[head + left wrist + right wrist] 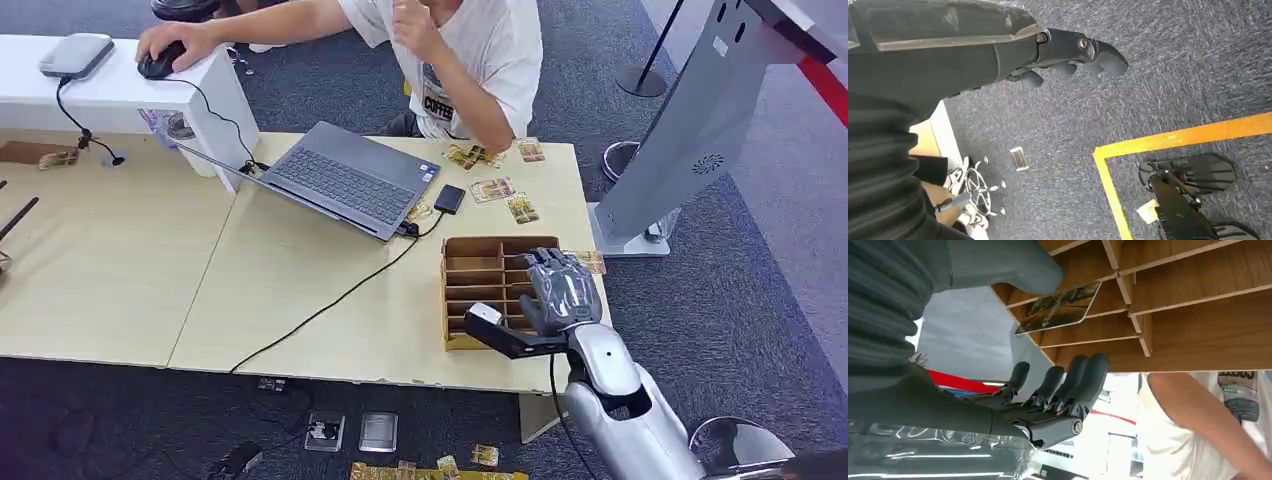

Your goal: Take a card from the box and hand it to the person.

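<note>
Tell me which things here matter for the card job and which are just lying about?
For the job:
- wooden box with compartments
- card sticking out of one slot
- right hand over the box
- person behind the table

Lying about:
- laptop
- mouse
- loose cards on the table
- left hand, hanging above the floor

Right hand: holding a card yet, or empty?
Empty, it seems. In the right wrist view the right hand has its fingers apart below the box, while a card sits in a slot beside the thumb.
</note>
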Robot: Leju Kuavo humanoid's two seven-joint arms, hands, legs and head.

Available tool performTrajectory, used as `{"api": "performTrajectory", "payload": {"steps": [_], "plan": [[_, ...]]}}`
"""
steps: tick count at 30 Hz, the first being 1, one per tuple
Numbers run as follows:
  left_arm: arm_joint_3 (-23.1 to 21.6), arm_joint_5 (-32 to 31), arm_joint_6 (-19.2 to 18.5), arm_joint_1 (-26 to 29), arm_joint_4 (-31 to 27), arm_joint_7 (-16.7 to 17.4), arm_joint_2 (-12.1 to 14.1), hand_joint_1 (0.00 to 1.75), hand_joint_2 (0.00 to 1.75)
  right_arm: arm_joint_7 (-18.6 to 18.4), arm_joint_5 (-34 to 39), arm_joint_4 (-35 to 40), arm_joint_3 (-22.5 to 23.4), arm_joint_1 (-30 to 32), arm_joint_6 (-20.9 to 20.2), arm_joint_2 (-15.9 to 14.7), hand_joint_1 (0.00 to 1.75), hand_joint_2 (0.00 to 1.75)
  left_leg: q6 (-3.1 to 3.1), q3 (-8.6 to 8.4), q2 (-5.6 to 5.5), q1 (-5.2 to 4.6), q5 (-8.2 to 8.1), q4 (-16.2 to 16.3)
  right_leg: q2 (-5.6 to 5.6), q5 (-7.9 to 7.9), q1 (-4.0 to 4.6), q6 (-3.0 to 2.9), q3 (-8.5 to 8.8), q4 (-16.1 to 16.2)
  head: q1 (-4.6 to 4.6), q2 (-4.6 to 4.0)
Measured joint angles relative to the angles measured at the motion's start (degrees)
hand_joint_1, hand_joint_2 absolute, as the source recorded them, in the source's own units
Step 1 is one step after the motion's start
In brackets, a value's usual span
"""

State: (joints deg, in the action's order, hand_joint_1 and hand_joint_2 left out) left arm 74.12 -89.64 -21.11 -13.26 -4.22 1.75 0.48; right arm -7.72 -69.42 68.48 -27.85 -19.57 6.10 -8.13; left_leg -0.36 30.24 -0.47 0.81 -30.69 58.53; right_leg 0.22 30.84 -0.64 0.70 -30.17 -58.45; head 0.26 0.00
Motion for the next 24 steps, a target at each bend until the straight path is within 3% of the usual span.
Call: {"api": "performTrajectory", "payload": {"steps": [13,22,24], "plan": [[0.0,0.0,-0.3,-0.2,0.0,0.1,0.0,0.00,1.75,0.6,-0.2,-2.4,-0.2,-1.7,1.0,0.6,0.99,1.75,0.00,0.00,0.00,0.00,0.00,0.0,0.00,0.00,0.00,0.00,0.00,0.0,-0.02,0.00],[0.0,0.0,-0.3,-0.2,0.0,0.1,0.0,0.00,1.75,1.1,-0.2,-4.0,-0.8,-2.5,1.7,1.0,1.50,1.75,0.00,0.01,0.00,0.00,0.00,0.0,0.00,0.00,0.00,0.00,0.00,0.0,-0.02,0.00],[0.0,0.0,-0.3,-0.2,0.0,0.1,0.0,0.00,1.75,1.1,-0.2,-4.3,-0.9,-2.6,1.8,1.1,1.47,1.75,0.00,0.00,0.00,0.00,0.00,0.0,0.00,0.00,0.00,0.00,0.00,0.0,-0.02,0.00]]}}
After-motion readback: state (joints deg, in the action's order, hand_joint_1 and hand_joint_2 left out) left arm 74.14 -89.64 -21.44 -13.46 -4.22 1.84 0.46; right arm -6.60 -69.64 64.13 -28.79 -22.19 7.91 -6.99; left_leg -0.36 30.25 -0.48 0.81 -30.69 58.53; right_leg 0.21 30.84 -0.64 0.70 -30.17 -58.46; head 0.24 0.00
